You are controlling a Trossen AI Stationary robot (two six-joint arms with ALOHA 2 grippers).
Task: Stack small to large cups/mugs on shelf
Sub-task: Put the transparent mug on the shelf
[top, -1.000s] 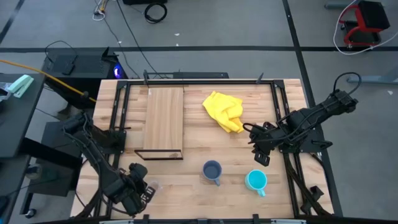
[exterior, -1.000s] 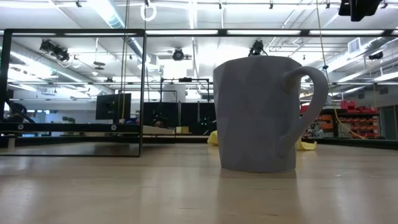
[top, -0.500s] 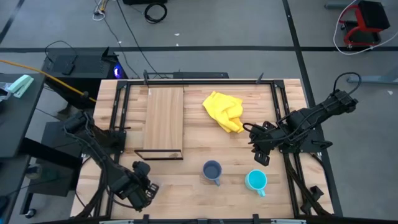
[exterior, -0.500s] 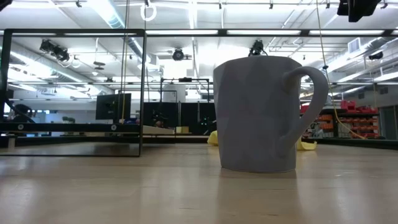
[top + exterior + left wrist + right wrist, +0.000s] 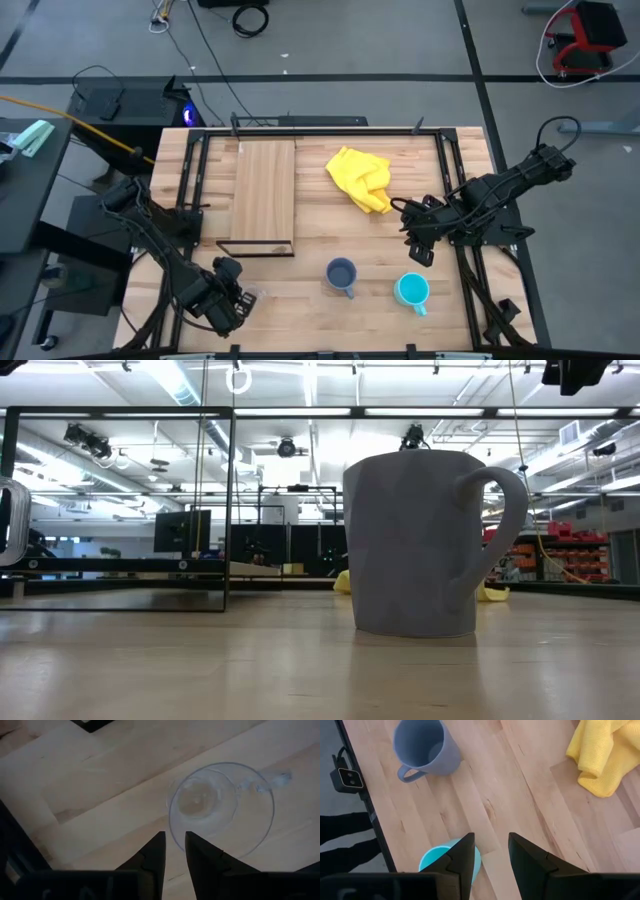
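Observation:
My left gripper (image 5: 173, 851) is near the table's front left (image 5: 232, 298), part open at the tiny clear glass cup (image 5: 220, 805). The cup also shows at the left edge of the low view (image 5: 10, 520). The dark blue-grey mug (image 5: 342, 273) stands upright near the front edge, large in the low view (image 5: 420, 545). The cyan mug (image 5: 411, 290) stands upright to its right. My right gripper (image 5: 490, 855) is open and empty above the table, just beyond the cyan mug (image 5: 432, 862). The light-wood shelf (image 5: 262, 190) lies at the far left. My left gripper is lined up with the glass cup's rim (image 5: 171, 827) on the side away from its handle. One finger is toward the inside of the cup and one toward the outside. The fingers come from above, pointing down. The cup stands upright on the table.
A crumpled yellow cloth (image 5: 362, 178) lies right of the shelf. The shelf's black metal frame (image 5: 257, 248) is at its near end, between the shelf and the mugs. Black rails (image 5: 190, 170) run along the table's sides.
My left gripper has moved only a little at the glass cup. The cup is still on the table and now shows at the left edge of the low view.

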